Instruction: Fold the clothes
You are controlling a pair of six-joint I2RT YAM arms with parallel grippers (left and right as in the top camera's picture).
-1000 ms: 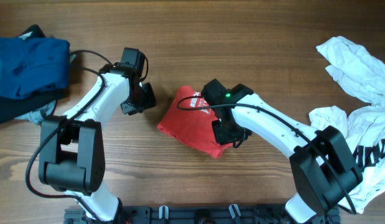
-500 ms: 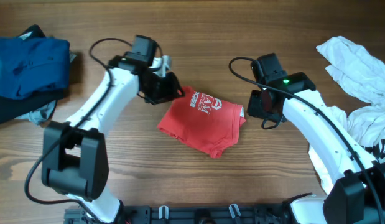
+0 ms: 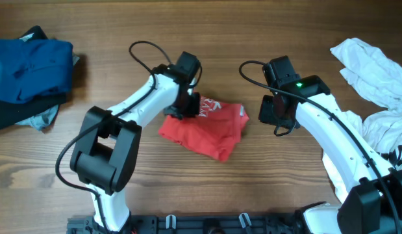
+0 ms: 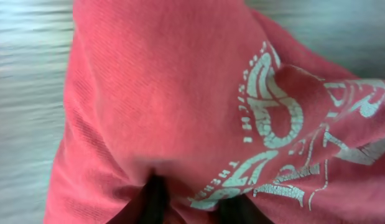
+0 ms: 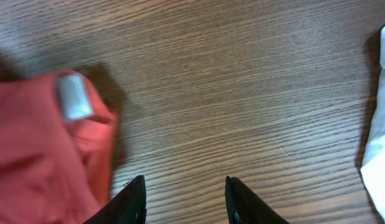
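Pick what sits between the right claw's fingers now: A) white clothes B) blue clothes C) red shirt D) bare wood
D: in the right wrist view the open right claw frames only bare table, with the shirt off to one side and the white clothes at the far edge.

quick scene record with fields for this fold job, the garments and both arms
red shirt: mid-table, folded small, white print showing
left gripper: at the shirt's upper left edge, jaws buried in fabric, grip unclear
right gripper: jaws open over bare table, just right of the shirt
blue clothes: pile at far left
white clothes: loose heap at far right
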